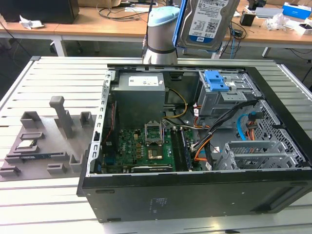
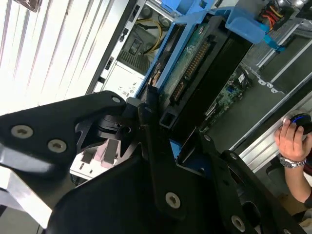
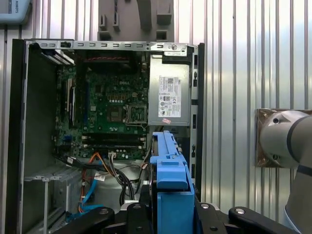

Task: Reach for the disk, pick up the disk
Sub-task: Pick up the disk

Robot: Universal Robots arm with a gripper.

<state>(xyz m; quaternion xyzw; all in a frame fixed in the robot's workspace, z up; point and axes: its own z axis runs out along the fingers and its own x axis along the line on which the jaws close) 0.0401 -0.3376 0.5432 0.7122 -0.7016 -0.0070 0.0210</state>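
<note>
The disk (image 1: pixel 207 19), a silver hard drive with a white-and-blue label in a blue plastic bracket, hangs in the air above the back of the open computer case (image 1: pixel 195 190). In the first wrist view its blue bracket (image 3: pixel 168 175) stands edge-on between the black fingers of my gripper (image 3: pixel 168 217). The second wrist view shows the disk's connector edge (image 2: pixel 195 61), with my gripper (image 2: pixel 173 129) shut on it. The case's inside lies well below the disk.
The case holds a motherboard (image 1: pixel 141 146), a power supply (image 1: pixel 139 95), cables, and a grey drive cage with a blue latch (image 1: pixel 217 80). A grey fixture block (image 1: pixel 48 136) carrying a small chip (image 1: pixel 27 145) lies at the exterior view's left. A person's hand (image 2: pixel 292 141) rests beside the table.
</note>
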